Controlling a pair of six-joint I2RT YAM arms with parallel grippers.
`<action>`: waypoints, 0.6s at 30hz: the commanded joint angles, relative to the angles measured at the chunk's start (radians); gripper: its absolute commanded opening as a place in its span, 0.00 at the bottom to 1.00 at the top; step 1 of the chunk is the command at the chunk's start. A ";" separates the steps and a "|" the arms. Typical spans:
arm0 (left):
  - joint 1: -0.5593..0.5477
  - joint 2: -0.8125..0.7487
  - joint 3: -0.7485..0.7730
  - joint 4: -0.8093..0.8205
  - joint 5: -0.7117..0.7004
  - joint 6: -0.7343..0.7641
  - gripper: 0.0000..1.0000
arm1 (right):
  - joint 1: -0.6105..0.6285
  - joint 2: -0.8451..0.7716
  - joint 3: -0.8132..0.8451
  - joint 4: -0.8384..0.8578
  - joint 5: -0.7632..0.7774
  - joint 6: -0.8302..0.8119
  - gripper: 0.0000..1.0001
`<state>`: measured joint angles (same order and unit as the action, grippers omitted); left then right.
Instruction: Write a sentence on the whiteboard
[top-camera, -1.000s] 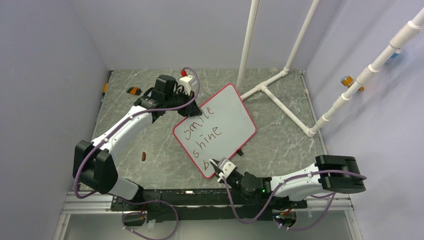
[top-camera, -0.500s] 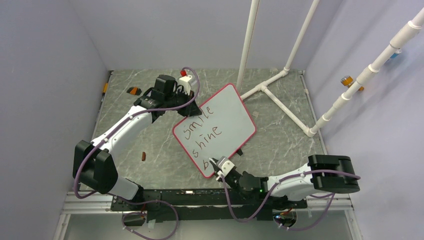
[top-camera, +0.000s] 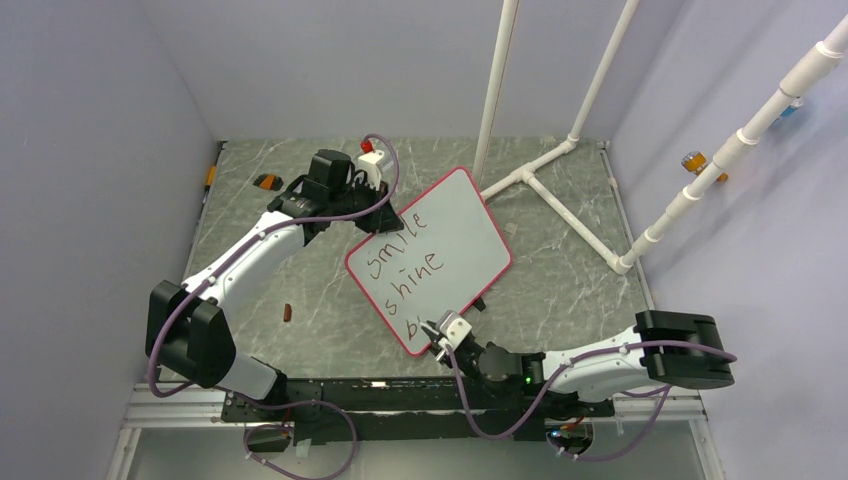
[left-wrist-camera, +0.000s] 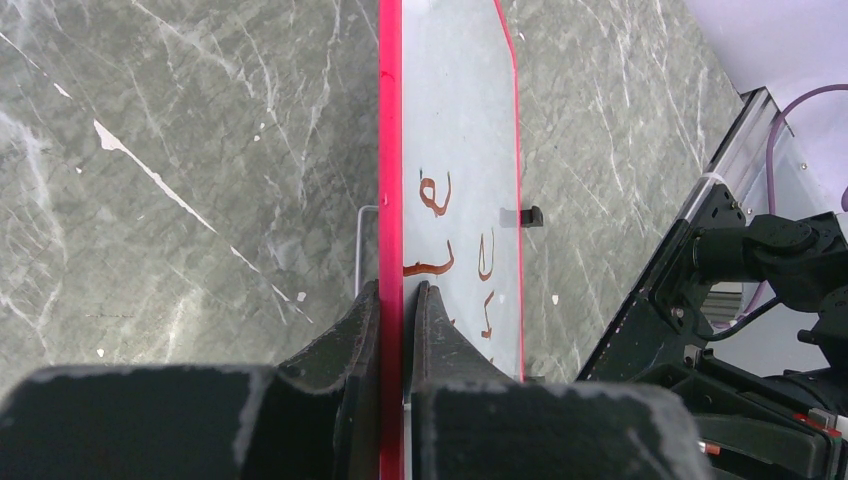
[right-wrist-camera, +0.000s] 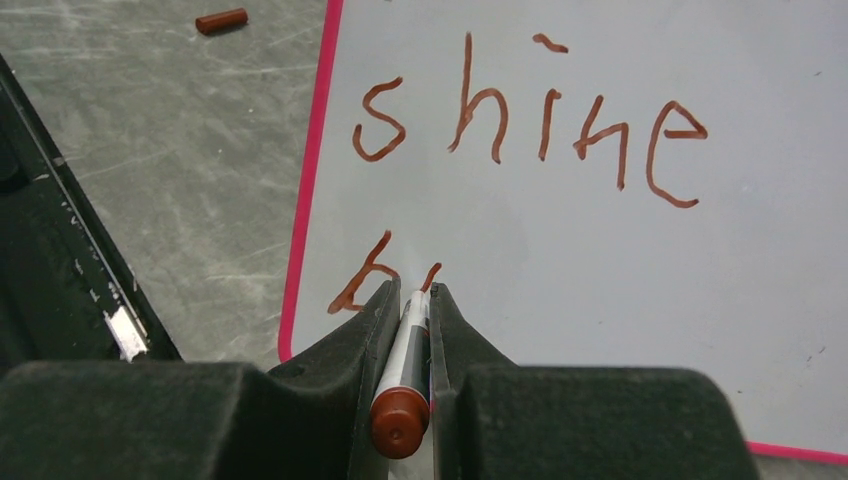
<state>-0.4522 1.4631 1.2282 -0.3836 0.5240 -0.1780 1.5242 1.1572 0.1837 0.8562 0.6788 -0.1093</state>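
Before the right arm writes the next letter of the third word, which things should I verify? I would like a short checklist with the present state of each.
1. Hold of the left gripper on the red-pink rim of the flat white whiteboard: ok, jaws clamp the edge.
2. Hold of the right gripper on the reddish-brown marker pen: ok.
3. Pen tip touching the board: cannot tell, the fingers hide it.
4. Bare white space to the right of the started third word, under "shine": ok.
5. Small brown cap away from the board, on the grey marble table: ok.
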 joint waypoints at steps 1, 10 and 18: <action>0.006 -0.021 0.015 0.038 -0.116 0.082 0.00 | 0.001 -0.035 -0.006 -0.138 -0.051 0.077 0.00; 0.006 -0.020 0.013 0.039 -0.116 0.080 0.00 | 0.007 -0.026 0.005 -0.178 -0.084 0.093 0.00; 0.007 -0.024 0.012 0.038 -0.117 0.081 0.00 | 0.007 0.014 0.037 -0.150 -0.013 0.072 0.00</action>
<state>-0.4519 1.4631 1.2282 -0.3828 0.5243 -0.1745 1.5330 1.1351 0.1951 0.7574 0.6395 -0.0486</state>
